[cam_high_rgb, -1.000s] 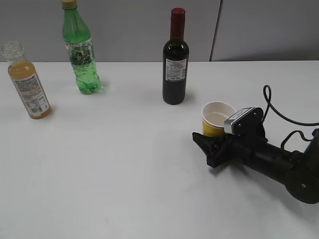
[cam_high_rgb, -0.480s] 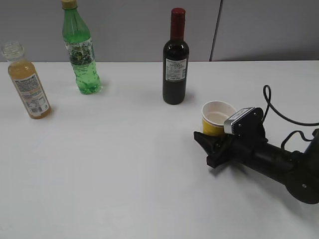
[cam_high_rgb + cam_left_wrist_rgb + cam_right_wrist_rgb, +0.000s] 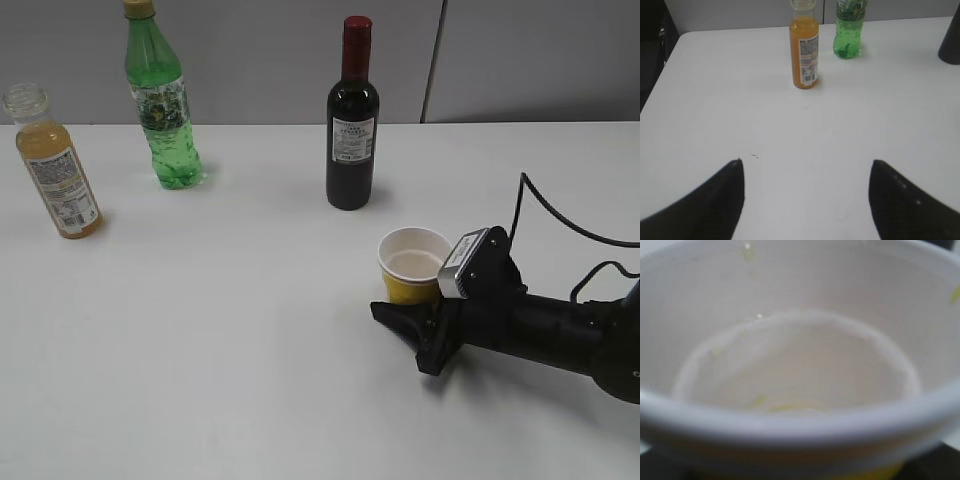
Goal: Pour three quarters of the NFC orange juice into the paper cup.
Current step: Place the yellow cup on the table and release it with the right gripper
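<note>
The NFC orange juice (image 3: 58,165) stands upright with no cap at the far left of the white table; in the left wrist view (image 3: 804,50) it is well ahead of my left gripper (image 3: 806,167), which is open and empty over bare table. The yellow paper cup (image 3: 413,262) stands right of centre, held between the fingers of my right gripper (image 3: 406,300), which lies low along the table. In the right wrist view the cup (image 3: 800,355) fills the frame; its white inside holds only a few yellowish drops. The left gripper is out of the exterior view.
A tall green bottle (image 3: 160,100) stands at the back left, right of the juice, and shows in the left wrist view (image 3: 849,25). A dark wine bottle (image 3: 351,120) stands at the back centre, behind the cup. A black cable (image 3: 545,215) trails from the right arm.
My right gripper has slid the paper cup to the left and toward the front edge, away from the wine bottle. The bottles have not moved.
</note>
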You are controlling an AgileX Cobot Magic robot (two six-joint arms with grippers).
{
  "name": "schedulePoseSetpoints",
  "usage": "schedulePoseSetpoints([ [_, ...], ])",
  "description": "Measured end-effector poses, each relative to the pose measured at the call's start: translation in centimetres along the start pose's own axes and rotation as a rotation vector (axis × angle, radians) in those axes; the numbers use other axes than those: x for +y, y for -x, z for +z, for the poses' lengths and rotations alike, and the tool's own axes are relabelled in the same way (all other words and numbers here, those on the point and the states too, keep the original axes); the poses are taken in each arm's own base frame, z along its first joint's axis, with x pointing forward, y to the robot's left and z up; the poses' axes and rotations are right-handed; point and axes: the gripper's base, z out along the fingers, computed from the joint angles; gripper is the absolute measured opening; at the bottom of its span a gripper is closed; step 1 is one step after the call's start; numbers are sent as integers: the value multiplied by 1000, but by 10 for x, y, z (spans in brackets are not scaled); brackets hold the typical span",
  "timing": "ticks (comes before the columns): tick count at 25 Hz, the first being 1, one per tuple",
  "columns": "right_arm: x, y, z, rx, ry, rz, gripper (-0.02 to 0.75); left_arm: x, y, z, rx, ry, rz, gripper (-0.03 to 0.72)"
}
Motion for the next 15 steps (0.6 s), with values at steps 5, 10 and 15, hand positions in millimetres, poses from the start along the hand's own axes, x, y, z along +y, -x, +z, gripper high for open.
schedulePoseSetpoints([
  [5,2,10,12,-36,119,-36,439,0,0,0,0,0,0,589],
  [10,12,22,27,-67,236,-81,439,0,0,0,0,0,0,589],
  [15,28,34,45,-98,341,-141,438,0,0,0,0,0,0,589],
])
